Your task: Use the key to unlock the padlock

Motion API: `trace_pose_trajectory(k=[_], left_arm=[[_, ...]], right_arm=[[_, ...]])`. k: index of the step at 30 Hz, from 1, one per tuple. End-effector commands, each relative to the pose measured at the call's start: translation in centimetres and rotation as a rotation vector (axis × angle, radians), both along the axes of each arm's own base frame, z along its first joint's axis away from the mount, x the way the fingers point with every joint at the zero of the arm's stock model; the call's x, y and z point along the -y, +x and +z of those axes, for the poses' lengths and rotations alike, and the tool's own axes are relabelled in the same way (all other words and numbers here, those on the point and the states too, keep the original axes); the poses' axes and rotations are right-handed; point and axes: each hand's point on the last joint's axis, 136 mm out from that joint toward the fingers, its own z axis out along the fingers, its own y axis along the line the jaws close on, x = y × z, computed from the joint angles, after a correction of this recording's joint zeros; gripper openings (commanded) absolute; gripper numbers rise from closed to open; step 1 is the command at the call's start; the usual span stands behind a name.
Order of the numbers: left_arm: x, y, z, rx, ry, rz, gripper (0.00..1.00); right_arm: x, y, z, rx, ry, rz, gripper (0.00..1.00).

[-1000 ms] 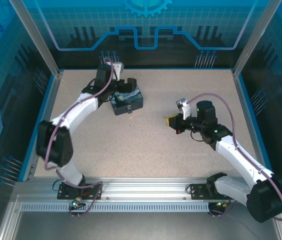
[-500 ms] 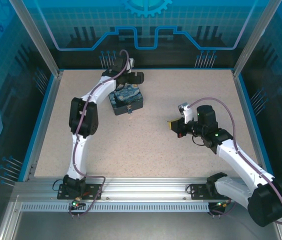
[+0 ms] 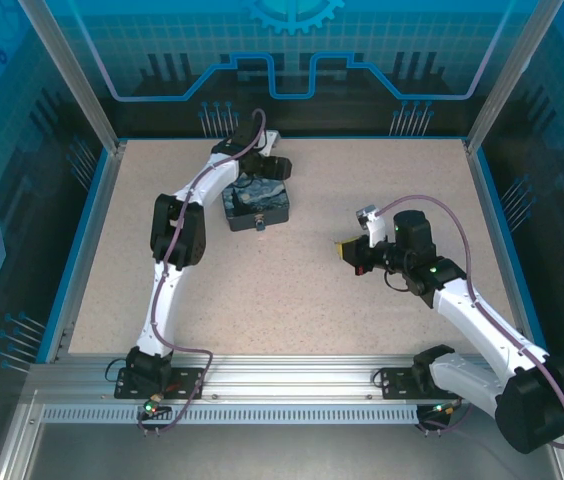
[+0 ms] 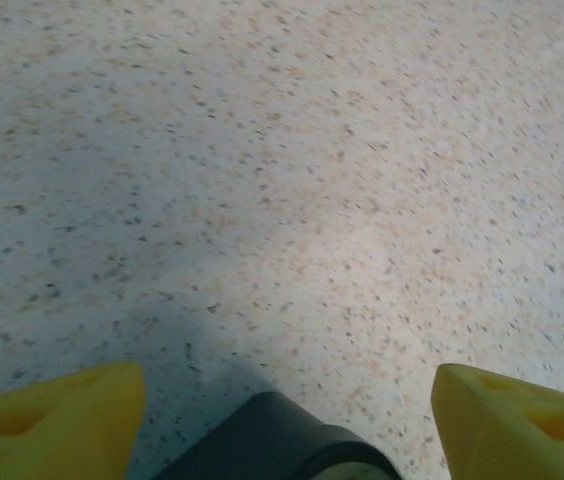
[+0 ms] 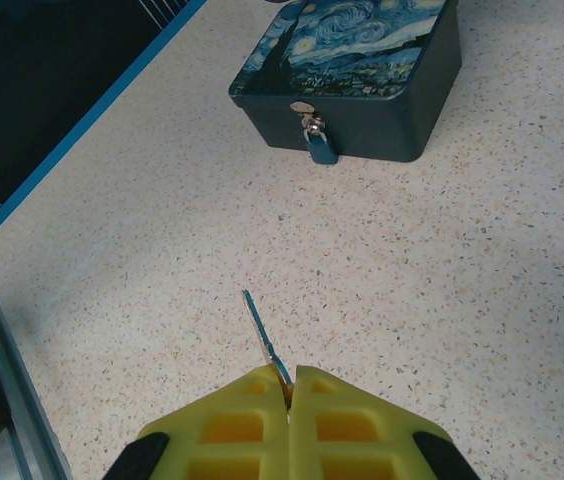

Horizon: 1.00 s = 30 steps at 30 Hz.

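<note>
Key (image 5: 261, 334) head hidden in right claw (image 5: 290, 380)

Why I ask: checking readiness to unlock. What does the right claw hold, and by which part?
The key, pinched at its near end, blade sticking out ahead.

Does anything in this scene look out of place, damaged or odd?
Nothing stands out. The tin sits flat with its lid down, the padlock hangs at its front, and the right end effector holds the key.

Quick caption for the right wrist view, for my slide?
Right claw pinches a thin grey metal key; ahead, the small bluish padlock hangs on the front of the swirl-painted blue tin.
</note>
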Motion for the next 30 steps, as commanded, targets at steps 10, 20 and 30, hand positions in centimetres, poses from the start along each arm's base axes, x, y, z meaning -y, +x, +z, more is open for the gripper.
trace_pose_trajectory(k=[10,20,30], left_arm=[[7.0,-9.6,1.5,-0.040,-0.032,-0.403,0.67],[9.0,-15.4,2.4,-0.052,-0.070,-0.495,0.63],[9.3,-16.0,11.5,0.116,-0.191,-0.478,0.74]], right_arm=[[1.0,0.0,-0.8,-0.026,-0.024,-0.047,0.00],[1.4,0.0,-1.2,-0.029,-0.033,-0.070,0.00],[1.4,0.2,-1.7,-0.056,-0.029,-0.081,0.00]])
